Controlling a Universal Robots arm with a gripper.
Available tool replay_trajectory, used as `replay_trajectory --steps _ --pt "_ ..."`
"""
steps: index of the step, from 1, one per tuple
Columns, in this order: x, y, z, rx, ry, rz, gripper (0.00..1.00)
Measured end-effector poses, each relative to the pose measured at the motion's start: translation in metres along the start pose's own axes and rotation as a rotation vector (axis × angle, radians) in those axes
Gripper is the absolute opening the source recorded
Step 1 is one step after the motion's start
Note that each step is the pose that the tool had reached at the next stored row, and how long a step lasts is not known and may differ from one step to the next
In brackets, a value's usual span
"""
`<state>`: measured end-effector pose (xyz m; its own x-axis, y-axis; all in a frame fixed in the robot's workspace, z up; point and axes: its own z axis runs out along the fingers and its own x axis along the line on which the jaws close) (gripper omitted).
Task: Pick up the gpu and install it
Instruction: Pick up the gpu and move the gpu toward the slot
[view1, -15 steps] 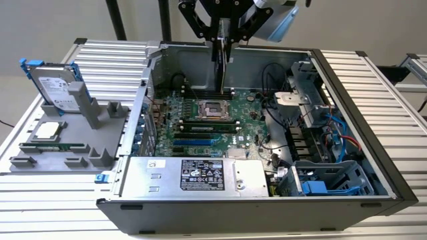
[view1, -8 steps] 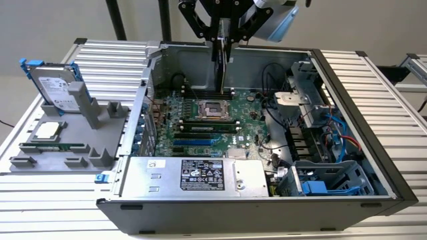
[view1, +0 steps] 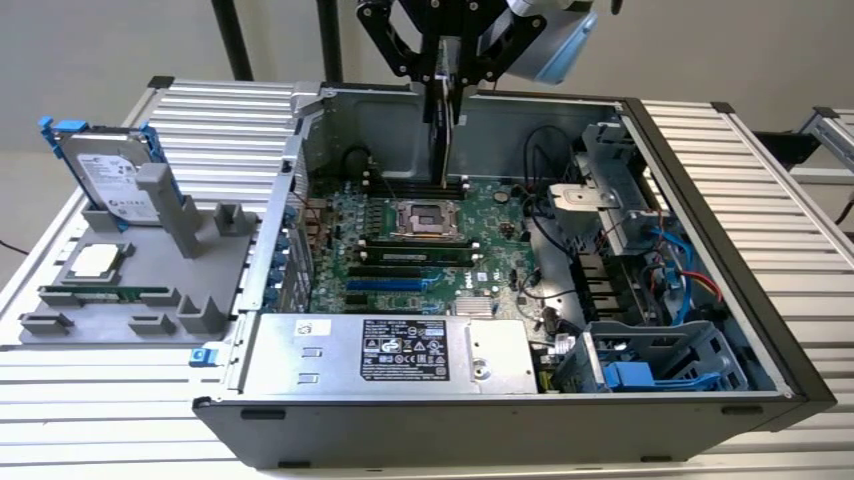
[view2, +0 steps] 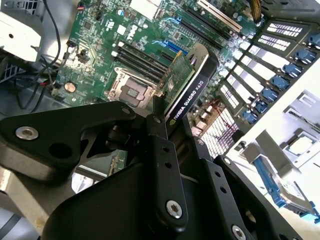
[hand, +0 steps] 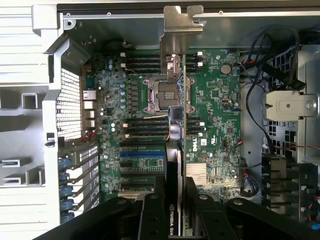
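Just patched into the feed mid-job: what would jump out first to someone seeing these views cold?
The gpu, clamped edge-on in the tool, hangs over the motherboard inside the open computer case; its silver bracket stands out in the first wrist view. On the exterior view's left, a hard drive with a blue frame stands upright on a grey fixture.

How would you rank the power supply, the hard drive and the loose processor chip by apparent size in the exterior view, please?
1. power supply, largest.
2. hard drive.
3. processor chip, smallest.
The power supply seems nearer the camera, yet the differences look clear.
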<state>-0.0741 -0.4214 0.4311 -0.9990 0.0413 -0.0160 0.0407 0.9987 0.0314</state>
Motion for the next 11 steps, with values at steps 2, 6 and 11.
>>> replay_trajectory --steps 2,6,11 --pt "0.0000 0.0000 0.0000 0.0001 0.0000 0.000 0.00" --pt "0.0000 0.0000 0.0000 0.0003 0.0000 0.000 0.00" --pt "0.0000 0.0000 0.0000 0.0003 0.0004 -0.014 0.00"
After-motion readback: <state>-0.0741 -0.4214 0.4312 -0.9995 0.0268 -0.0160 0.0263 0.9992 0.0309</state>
